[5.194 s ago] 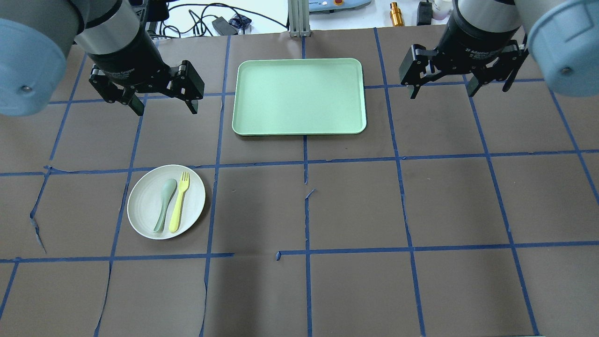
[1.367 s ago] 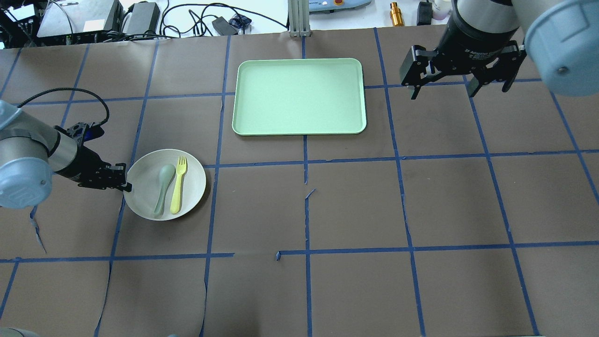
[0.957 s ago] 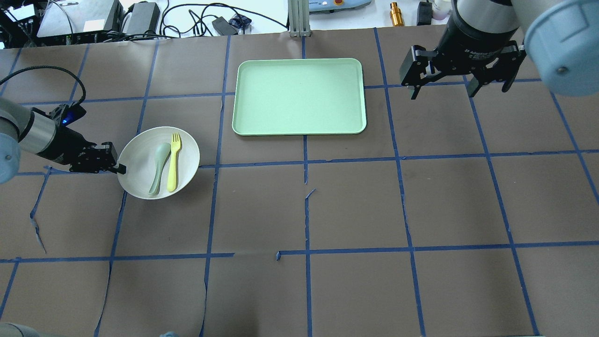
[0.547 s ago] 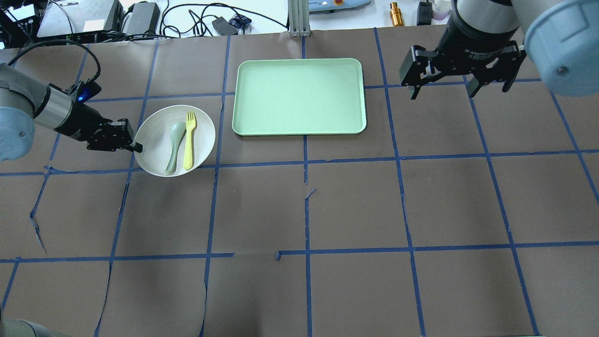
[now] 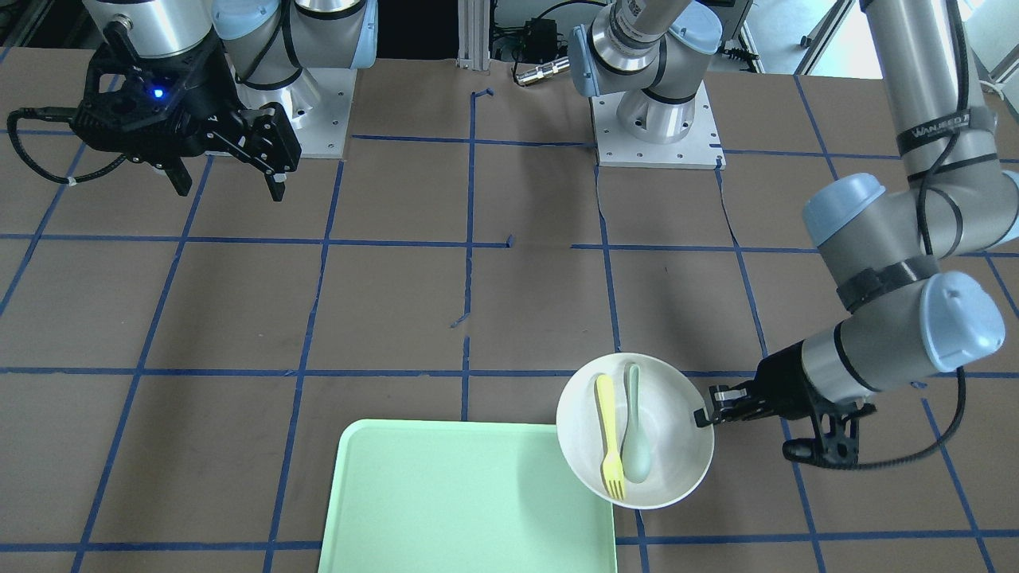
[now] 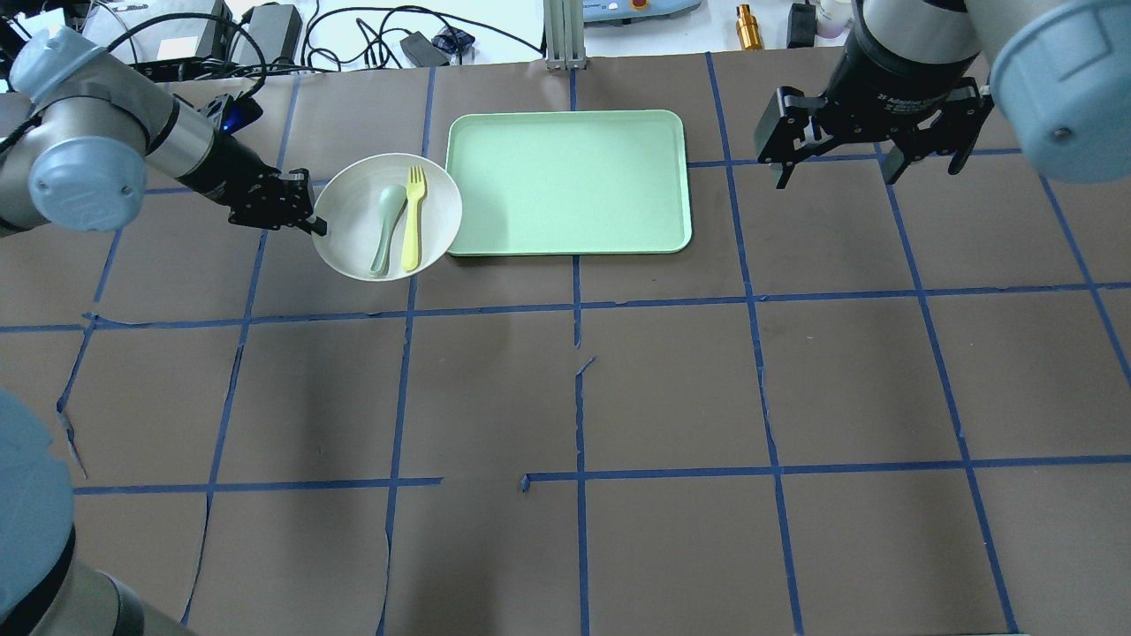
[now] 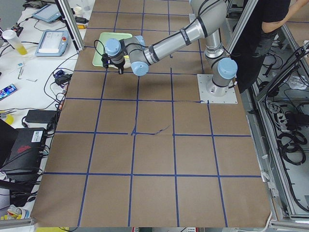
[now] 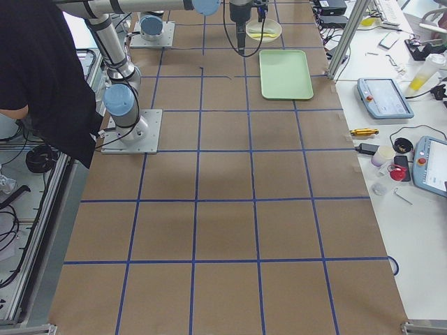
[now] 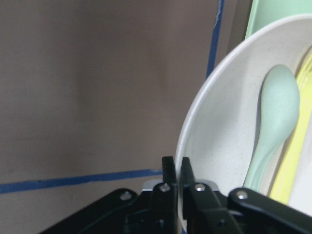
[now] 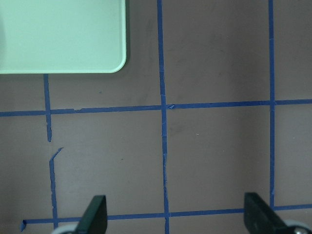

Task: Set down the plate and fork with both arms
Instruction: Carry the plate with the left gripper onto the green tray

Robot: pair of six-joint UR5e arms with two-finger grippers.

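Observation:
The off-white plate (image 6: 353,212) is held above the table, its edge over the left rim of the mint-green tray (image 6: 565,181). The yellow fork (image 6: 412,219) and a grey-green spoon (image 6: 385,228) lie side by side on it. My left gripper (image 6: 315,226) is shut on the plate's left rim; the left wrist view shows the fingers (image 9: 169,175) pinching the rim of the plate (image 9: 219,141). From the front, the plate (image 5: 677,446) and fork (image 5: 609,438) hang beside my left gripper (image 5: 700,415). My right gripper (image 6: 835,177) is open and empty, right of the tray.
The tray (image 5: 470,501) lies at the far middle of the brown paper table with its blue tape grid. Cables and boxes (image 6: 265,26) sit beyond the far edge. My right gripper (image 10: 178,219) hangs over bare paper. A person (image 8: 42,63) stands by the robot's base.
My left gripper has carried the plate, with fork and spoon on it, up off the table and away to the right, up to the tray's left edge. My right arm has not moved.

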